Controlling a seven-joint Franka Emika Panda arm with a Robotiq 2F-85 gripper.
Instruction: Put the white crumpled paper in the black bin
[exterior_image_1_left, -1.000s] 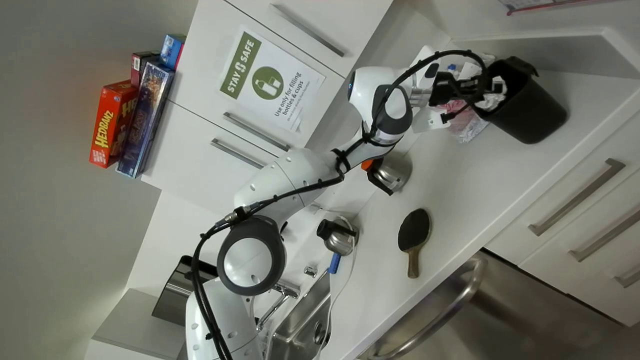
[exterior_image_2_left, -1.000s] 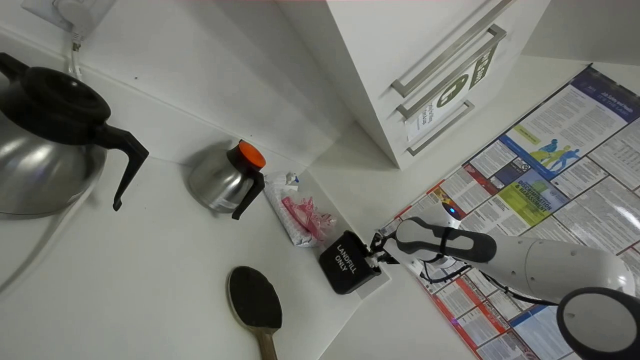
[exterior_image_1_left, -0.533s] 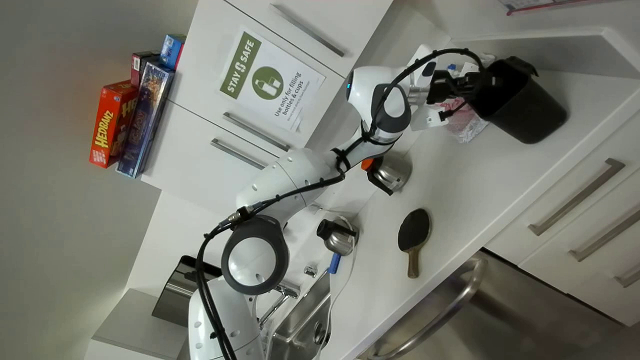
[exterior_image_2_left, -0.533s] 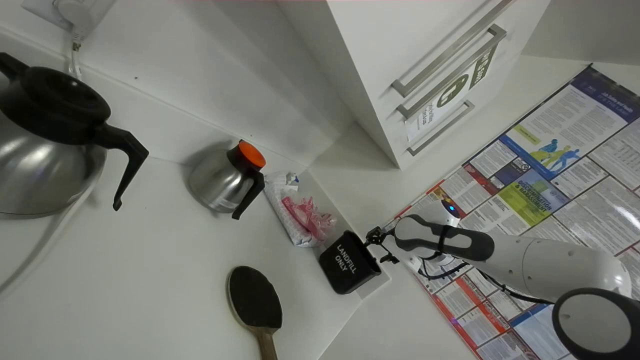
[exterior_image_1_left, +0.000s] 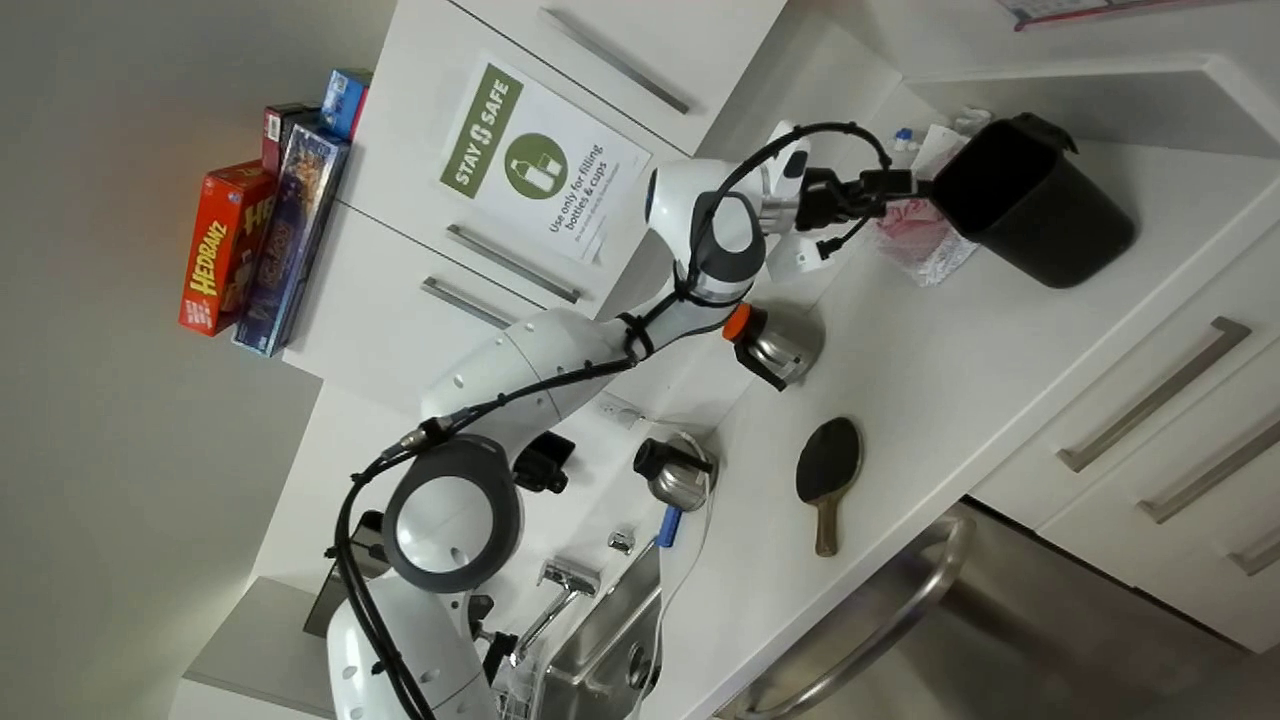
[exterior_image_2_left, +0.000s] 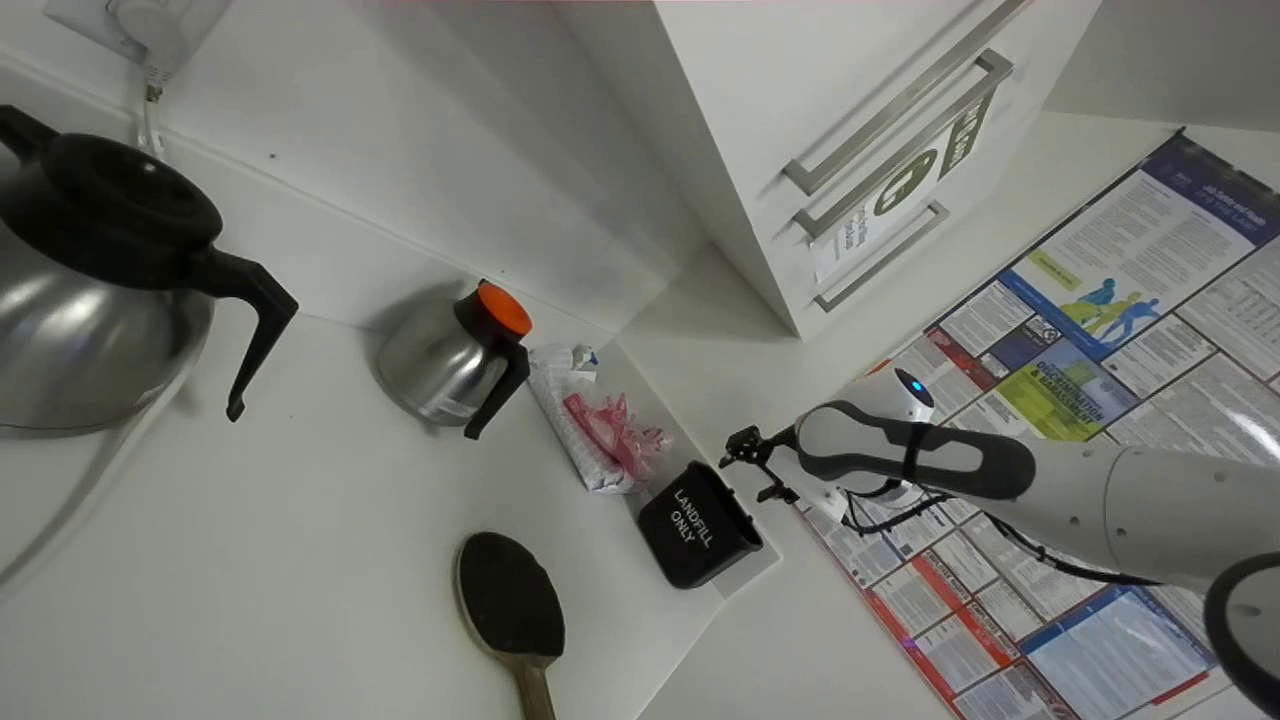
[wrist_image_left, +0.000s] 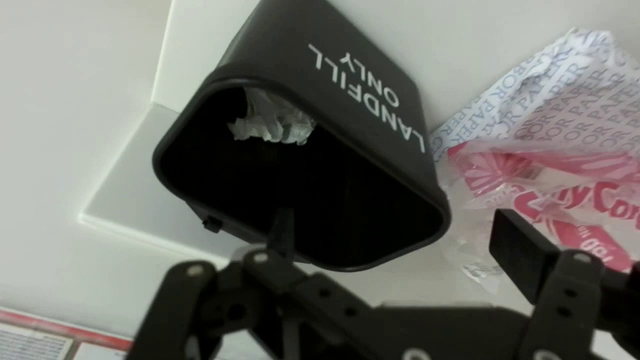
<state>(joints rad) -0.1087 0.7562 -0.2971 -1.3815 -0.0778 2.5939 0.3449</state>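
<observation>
White crumpled paper inside the black bin, near its lettered side in the wrist view; next, the gripper near the mouth, with fingers wide apart; farther right, pink-printed clear plastic over patterned paper wrapping.

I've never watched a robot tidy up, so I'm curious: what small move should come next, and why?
Probably ease the gripper away from the black open-topped bin: in the wrist view, the white crumpled paper is already inside it, and the gripper stands open, holding nothing.
</observation>
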